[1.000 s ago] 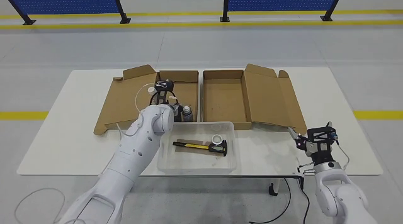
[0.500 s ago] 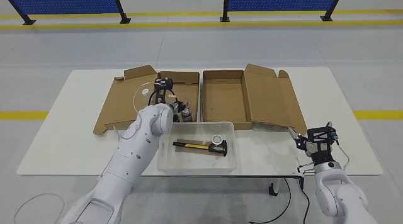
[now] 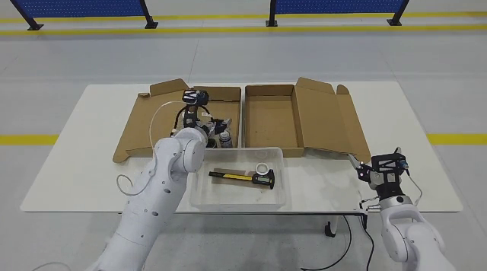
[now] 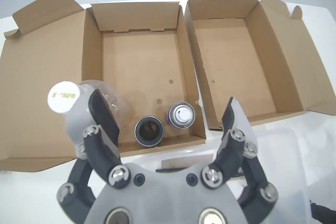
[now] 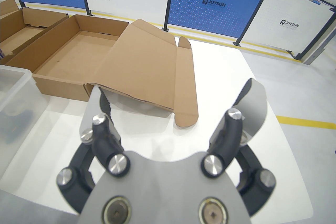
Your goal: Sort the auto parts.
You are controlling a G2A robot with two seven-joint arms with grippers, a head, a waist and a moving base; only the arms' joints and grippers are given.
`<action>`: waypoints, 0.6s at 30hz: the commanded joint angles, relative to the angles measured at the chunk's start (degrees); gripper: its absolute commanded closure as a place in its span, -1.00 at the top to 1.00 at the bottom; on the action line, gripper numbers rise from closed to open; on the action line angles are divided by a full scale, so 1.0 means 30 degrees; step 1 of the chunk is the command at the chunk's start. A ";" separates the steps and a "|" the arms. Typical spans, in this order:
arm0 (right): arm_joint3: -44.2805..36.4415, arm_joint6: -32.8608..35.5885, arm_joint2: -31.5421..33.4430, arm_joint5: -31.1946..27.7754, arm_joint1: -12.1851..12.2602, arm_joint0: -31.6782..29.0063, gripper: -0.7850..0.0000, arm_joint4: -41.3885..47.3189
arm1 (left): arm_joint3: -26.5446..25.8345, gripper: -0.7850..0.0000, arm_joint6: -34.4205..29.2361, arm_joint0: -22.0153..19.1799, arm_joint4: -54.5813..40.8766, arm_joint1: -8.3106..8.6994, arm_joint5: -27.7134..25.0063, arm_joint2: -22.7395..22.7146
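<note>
My left gripper [image 4: 165, 114] hangs open above the near end of the left cardboard box [image 4: 139, 57], nothing between its fingers. Below it in that box stand a clear bottle with a white cap [image 4: 64, 100], a black ring-shaped part [image 4: 148, 131] and a spray can [image 4: 181, 114]. In the top view this gripper [image 3: 210, 123] is over the left box [image 3: 228, 97]. The clear plastic bin [image 3: 204, 195] holds a black-and-yellow caliper [image 3: 243, 176] and a white ring [image 3: 263, 169]. My right gripper [image 5: 174, 99] is open over bare table near the front right corner [image 3: 384, 166].
The right cardboard box [image 3: 270, 122] has nothing in it, and its opened flap [image 5: 149, 70] slants down to the white table [image 3: 91, 157] towards my right gripper. The clear bin [image 5: 13, 93] sits close to that box's near wall. Blue and white fence panels stand behind.
My left arm has drawn a little up and to the left over the left box, and its cable has swung outwards. The right arm has kept still.
</note>
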 commanded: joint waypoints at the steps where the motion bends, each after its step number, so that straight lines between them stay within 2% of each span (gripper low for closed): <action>1: 0.0000 0.0000 0.0000 0.0000 0.0000 0.0000 1.00 0.0000 | -0.0978 1.00 -0.0475 0.0450 -0.0046 0.0080 -0.0720 -0.0091; 4: 0.0000 0.0000 0.0000 0.0000 0.0000 0.0000 1.00 0.0000 | -0.2387 1.00 -0.1715 0.1106 -0.0197 0.0249 -0.2550 -0.0182; 8: 0.0000 0.0000 0.0000 0.0000 0.0000 0.0000 1.00 0.0000 | -0.3520 1.00 -0.2641 0.1720 -0.0483 0.0357 -0.3842 -0.0079; 18: 0.0000 0.0000 0.0000 0.0000 0.0000 0.0000 1.00 0.0000 | -0.3575 1.00 -0.3182 0.2321 -0.0736 0.0442 -0.5216 0.0485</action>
